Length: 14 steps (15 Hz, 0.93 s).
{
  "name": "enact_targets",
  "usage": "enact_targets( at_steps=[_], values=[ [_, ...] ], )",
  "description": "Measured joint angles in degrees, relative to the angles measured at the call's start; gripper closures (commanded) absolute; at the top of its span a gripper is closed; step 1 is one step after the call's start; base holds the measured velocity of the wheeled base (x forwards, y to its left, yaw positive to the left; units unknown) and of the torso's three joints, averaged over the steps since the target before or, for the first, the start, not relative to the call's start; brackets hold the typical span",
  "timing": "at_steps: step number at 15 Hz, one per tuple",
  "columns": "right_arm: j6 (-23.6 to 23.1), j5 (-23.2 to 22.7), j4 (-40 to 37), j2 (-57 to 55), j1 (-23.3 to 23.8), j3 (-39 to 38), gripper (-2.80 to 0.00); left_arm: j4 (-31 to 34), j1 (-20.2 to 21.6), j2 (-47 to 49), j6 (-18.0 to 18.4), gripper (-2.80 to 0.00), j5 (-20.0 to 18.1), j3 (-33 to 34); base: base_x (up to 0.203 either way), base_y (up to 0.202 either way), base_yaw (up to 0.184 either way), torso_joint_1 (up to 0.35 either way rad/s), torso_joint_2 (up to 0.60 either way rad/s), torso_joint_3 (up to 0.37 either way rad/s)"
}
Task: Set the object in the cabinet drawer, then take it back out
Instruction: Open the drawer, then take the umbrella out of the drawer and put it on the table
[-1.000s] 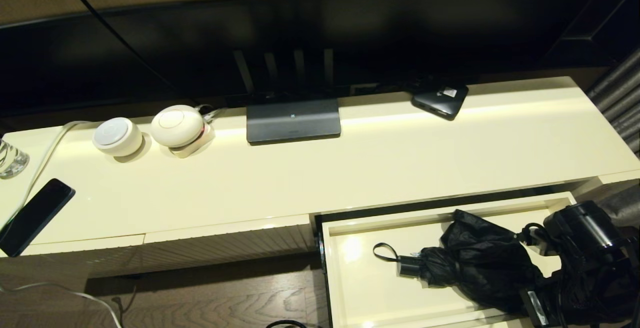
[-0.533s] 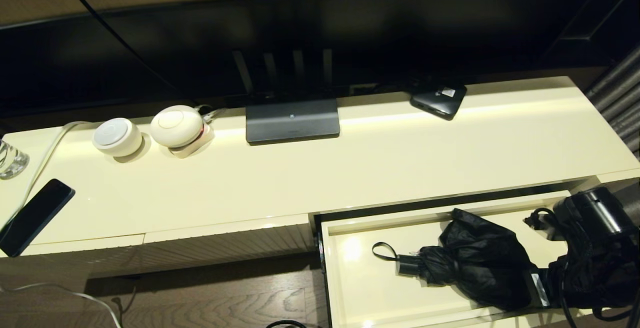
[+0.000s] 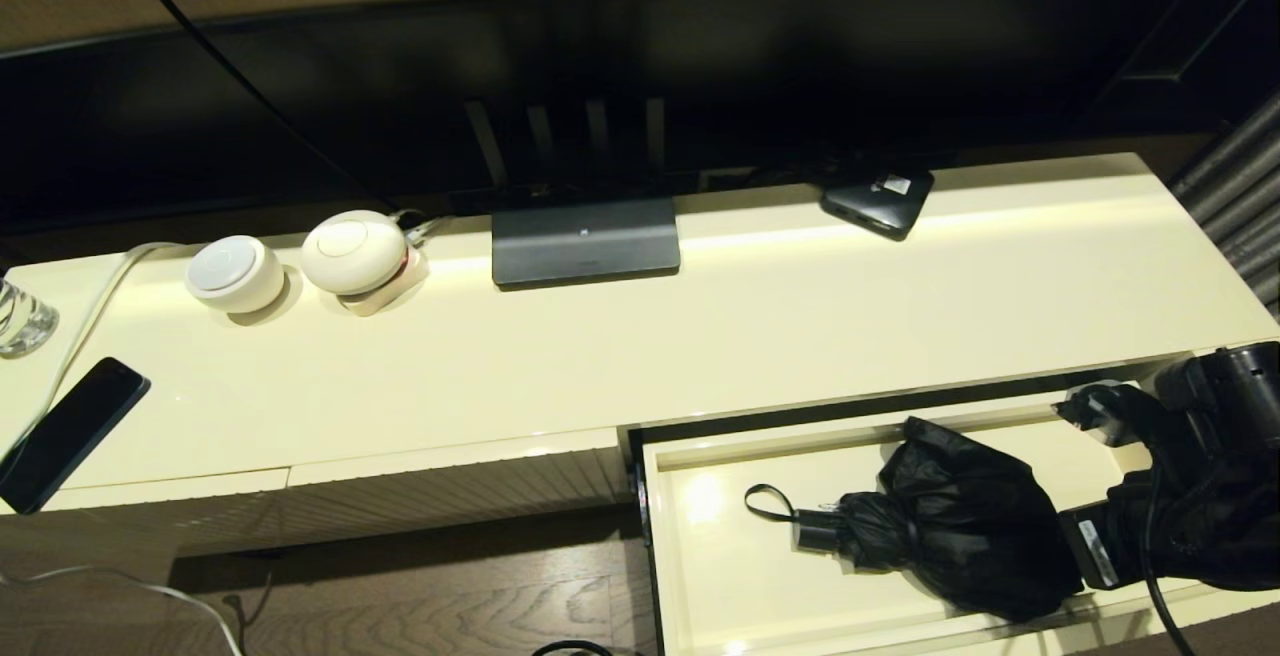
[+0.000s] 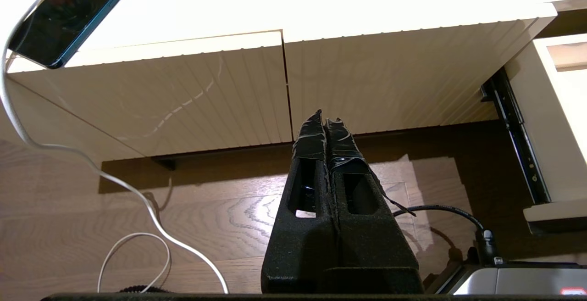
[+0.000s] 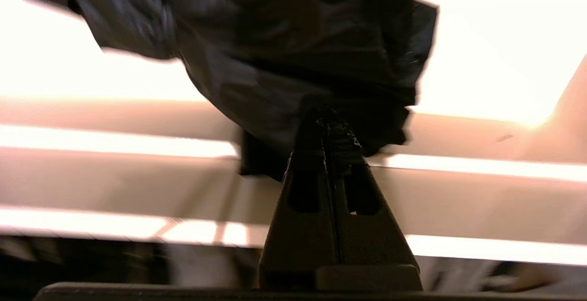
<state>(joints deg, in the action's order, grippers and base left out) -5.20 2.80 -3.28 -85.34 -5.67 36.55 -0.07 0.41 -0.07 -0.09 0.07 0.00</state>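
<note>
Drawer (image 3: 700, 576) is pulled out at the right of the cabinet (image 3: 700, 336), umbrella (image 3: 940, 521) lying inside on the cream floor. Handle (image 3: 820, 533) and wrist loop (image 3: 768, 504) point toward the robot's left, bunched fabric spreads toward the right end. Right gripper (image 5: 331, 122) sits at the drawer's right end, right up against the fabric; its fingers (image 5: 316, 154) are pressed together tip to tip with no gap. Tips meet the cloth edge in the right wrist view, but can't tell whether any fabric is pinched between them or they just touch it. In the head view the right arm (image 3: 1190, 496) covers the drawer's right corner. Left gripper (image 4: 326, 122) is parked low in front of the ribbed front panel (image 4: 183, 90), over the wood floor (image 4: 137, 209), fingers closed and holding nothing. On the cabinet top: phone (image 3: 68, 431) at the far left with a white cable (image 4: 91, 172) running off it, black box (image 3: 880, 198) at the back right.
</note>
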Motion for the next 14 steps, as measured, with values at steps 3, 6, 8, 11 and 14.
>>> enact_targets(
  at_steps=[3,6,8,11,14],
  values=[
    [-21.1,0.0,-0.1,1.8,2.5,0.7,0.00,0.0,0.0,0.0,0.0,0.00,0.0,0.0,0.000,0.000,0.000,0.000,0.00,0.000],
    [-44.6,0.0,-0.6,2.5,3.6,3.2,0.00,0.0,0.0,0.0,0.0,0.00,0.0,0.0,0.000,0.000,0.000,0.000,0.00,0.000],
    [-58.4,-0.1,-1.3,2.1,3.9,5.7,0.00,0.0,0.0,0.0,0.0,0.00,0.0,0.0,0.000,0.000,0.000,0.000,0.00,0.000],
    [-69.5,-0.5,-2.3,-1.3,0.1,8.4,0.00,0.1,0.0,0.0,0.0,0.00,0.0,0.0,0.000,0.000,0.000,0.000,0.00,0.000],
    [-69.9,-0.8,-2.6,-5.6,-2.0,9.4,-2.80,0.0,0.0,0.0,0.0,0.00,0.0,0.0,0.000,0.000,0.000,0.000,0.00,0.000]
  ],
)
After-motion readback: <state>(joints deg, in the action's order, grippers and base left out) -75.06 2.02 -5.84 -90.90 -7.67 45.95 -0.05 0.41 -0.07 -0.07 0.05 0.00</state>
